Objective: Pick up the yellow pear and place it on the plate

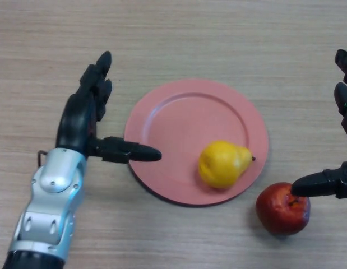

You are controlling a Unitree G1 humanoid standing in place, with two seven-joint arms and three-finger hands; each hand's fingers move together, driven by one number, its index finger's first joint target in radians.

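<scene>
On the plate lies the yellow pear, just right of the left hand (fingers spread, empty).

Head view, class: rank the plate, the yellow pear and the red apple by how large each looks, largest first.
1. Pink plate, clearly the largest.
2. Yellow pear and red apple: they look about alike in size, and the right hand covers part of the apple, so I would not rank one above the other.

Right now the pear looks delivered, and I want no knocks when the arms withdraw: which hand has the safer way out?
Left. The left hand is open beside the plate, thumb over its rim, away from the yellow pear. The right hand's thumb reaches over the red apple.
</scene>
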